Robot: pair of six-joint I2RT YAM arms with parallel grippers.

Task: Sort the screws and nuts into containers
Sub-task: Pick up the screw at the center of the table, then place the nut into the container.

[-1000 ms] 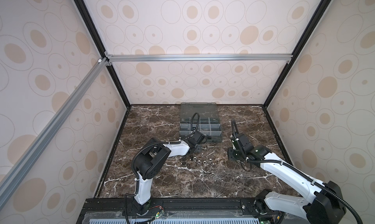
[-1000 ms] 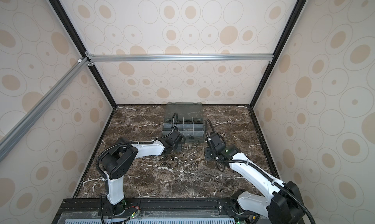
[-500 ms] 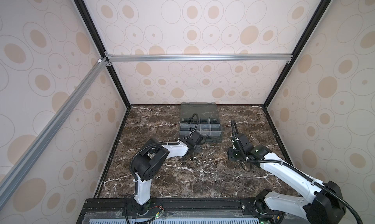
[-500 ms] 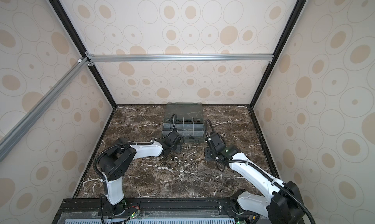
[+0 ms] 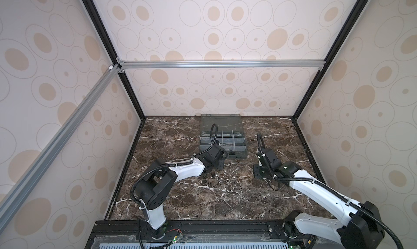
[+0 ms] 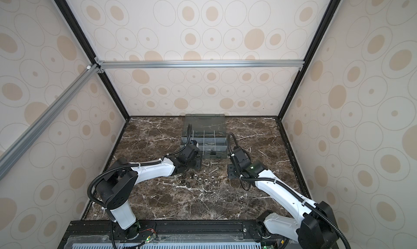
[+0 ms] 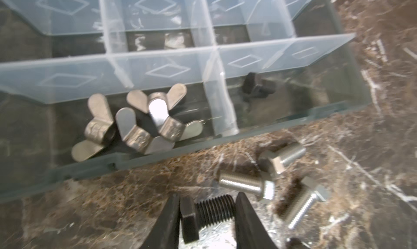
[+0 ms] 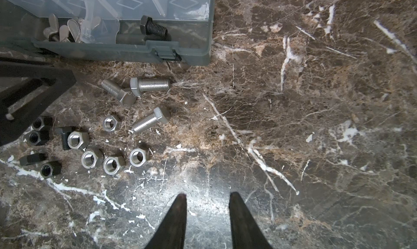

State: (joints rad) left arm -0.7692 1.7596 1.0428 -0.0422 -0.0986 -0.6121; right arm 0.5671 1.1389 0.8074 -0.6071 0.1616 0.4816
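1. Box (image 8: 101, 48) sits lid-open at the back-middle of the table (image 8: 316, 101). Sorting has started but looks early.
2. Done: wing nuts (image 7: 140, 119) are piled in one front-row compartment. One boxed screw (image 8: 153, 28), black, lies in the next compartment, towards the corner. The back row is too blurred to read.
3. In hand: the left gripper (image 7: 208, 198) is clamped on a held screw (image 7: 212, 210), black. It is pinched end to end, head against one finger and thread tip against the other. It sits just in front of the box's front wall. I cannot tell if it is lifted clear of the table.
4. I judge it is bound for the compartment with the boxed screw.
5. The right gripper (image 8: 208, 194) has its jaws apart with nothing between them. It hovers over bare table, beside the loose pile.
6. Left on the table in front of the box:
   - three silver screws (image 8: 150, 120)
   - five silver nuts (image 8: 114, 164)
   - about four black nuts (image 8: 37, 137)
   - one loose black screw (image 8: 63, 138), touching a silver nut
7. Most of the pile is unsorted. No hex nut shows in the box yet.
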